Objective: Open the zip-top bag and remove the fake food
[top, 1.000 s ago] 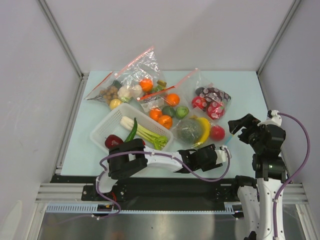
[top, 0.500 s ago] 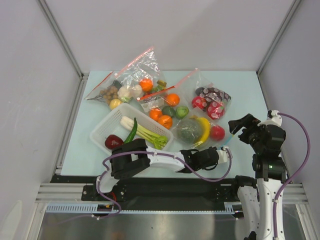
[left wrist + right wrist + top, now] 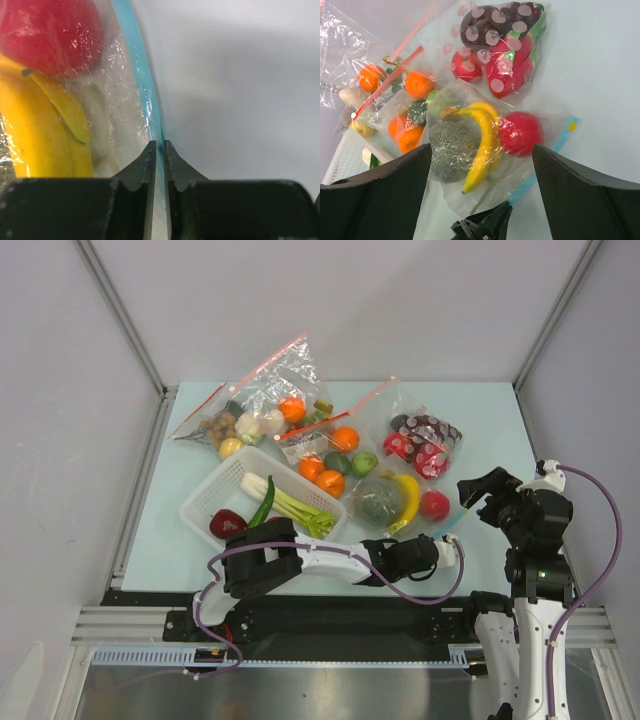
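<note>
Opening stage — left gripper pinched on blue strip of zip-top bag, lower centre; right gripper spread, empty. Next, likely: grasp opposite lip, pull apart.

Clear zip-top bag holding melon, banana, red fruit

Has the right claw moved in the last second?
No. The right claw hangs open at the same spot, between the bag and the table's right edge.
</note>
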Available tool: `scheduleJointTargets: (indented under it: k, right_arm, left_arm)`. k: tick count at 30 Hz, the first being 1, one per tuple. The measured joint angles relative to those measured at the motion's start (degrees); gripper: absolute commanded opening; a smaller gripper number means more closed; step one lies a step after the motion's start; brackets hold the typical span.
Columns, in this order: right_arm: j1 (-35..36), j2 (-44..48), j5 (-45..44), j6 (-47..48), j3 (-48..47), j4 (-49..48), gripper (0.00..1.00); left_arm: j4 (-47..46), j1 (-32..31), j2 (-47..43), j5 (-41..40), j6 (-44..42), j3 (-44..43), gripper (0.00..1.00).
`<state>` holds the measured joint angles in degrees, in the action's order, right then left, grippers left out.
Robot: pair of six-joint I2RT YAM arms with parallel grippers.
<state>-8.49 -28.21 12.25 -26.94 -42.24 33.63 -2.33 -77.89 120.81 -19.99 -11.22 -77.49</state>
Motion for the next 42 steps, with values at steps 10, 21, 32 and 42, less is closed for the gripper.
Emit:
scheduleJointTargets:
  k: [10,21,32,42]
  right_arm:
    - [0.0,0.2,0.0,0.0,-0.2,0.0,0.88]
    - [0.1,0.7,-1.3,0.4,-0.2,0.7,0.88]
    - [0.5,3.5,-1.7,0.5,0.6,3.9,0.88]
    - [2.2,3.4,1.4,-7.2,9.9,0.7,0.76]
  left_arm:
    - [-0.1,0.0,1.0,-2.3,-2.5,0.0,0.00]
    - [-2.9,0.5,0.9,-3.8,-3.3,0.1,0.00]
    - [-3.1,5.3,-2.1,-2.5,-2.3,0.1,0.00]
    - [-0.6,7.7,-4.2,-0.9,-1.9,0.2,0.00]
